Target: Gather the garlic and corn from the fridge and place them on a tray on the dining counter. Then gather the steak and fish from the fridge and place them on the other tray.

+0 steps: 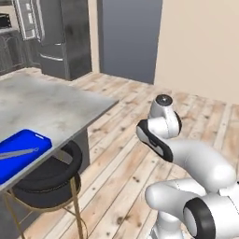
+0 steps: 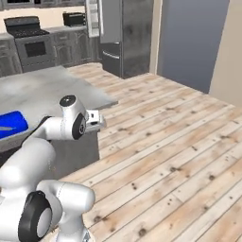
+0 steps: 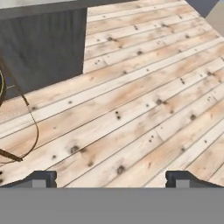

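My gripper (image 3: pixel 111 179) is open, its two dark fingertips (image 3: pixel 41 178) far apart with nothing between them, pointing down at the bare wooden floor beside the dining counter's dark cabinet (image 3: pixel 43 48). The grey marbled dining counter (image 1: pixel 46 107) (image 2: pixel 52 90) carries a bright-blue tray (image 1: pixel 18 151) (image 2: pixel 12 124) near its front edge. A thin grey sliver lies on that tray; I cannot tell what it is. The dark-grey fridge (image 1: pixel 60 37) (image 2: pixel 127 33) stands far back, one upper door swung open with its white door shelves (image 2: pixel 93 16) facing out. Garlic, corn, steak, fish and the other tray are out of view.
A black round stool with gold legs (image 1: pixel 46 179) is tucked under the counter's near corner; its legs (image 3: pixel 26 118) show at the hand view's left. A stove (image 2: pixel 30 42) and wall cabinets stand at the back left. Wooden floor (image 2: pixel 165 156) stretches from the arm to the fridge.
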Motion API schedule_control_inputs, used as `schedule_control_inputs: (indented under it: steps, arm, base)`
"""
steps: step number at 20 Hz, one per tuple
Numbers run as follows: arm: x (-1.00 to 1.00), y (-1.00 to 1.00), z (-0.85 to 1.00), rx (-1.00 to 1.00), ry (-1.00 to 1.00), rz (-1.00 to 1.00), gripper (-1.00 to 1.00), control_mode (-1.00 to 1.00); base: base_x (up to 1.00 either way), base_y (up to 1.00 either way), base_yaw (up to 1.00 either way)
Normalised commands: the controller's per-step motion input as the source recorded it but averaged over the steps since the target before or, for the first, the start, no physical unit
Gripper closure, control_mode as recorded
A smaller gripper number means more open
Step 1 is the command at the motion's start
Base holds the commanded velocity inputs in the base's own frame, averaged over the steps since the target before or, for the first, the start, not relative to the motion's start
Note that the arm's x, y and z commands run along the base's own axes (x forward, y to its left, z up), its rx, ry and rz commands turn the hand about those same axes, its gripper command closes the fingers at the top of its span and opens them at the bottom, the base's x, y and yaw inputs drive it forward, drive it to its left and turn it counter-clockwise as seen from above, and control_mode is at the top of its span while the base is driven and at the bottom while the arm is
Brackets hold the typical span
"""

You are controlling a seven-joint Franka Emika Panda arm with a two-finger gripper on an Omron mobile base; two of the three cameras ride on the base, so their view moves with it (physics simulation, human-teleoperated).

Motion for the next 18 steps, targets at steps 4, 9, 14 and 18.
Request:
schedule_control_inputs:
  steps: [4, 9, 14, 18]
  arm:
    - [0.0, 0.0, 0.0, 0.0, 0.0, 0.0, -1.0, 1.0]
    - [0.0, 0.0, 0.0, 0.0, 0.0, 0.0, -1.0, 1.0]
    - [0.0, 0.0, 0.0, 0.0, 0.0, 0.0, -1.0, 1.0]
    - [0.0, 0.0, 0.0, 0.0, 0.0, 0.0, -1.0, 1.0]
  base:
    - [0.92, -0.46, -0.26]
    - [0.96, -0.72, -0.14]
    - [1.0, -0.6, 0.0]
    - [1.0, -0.41, 0.12]
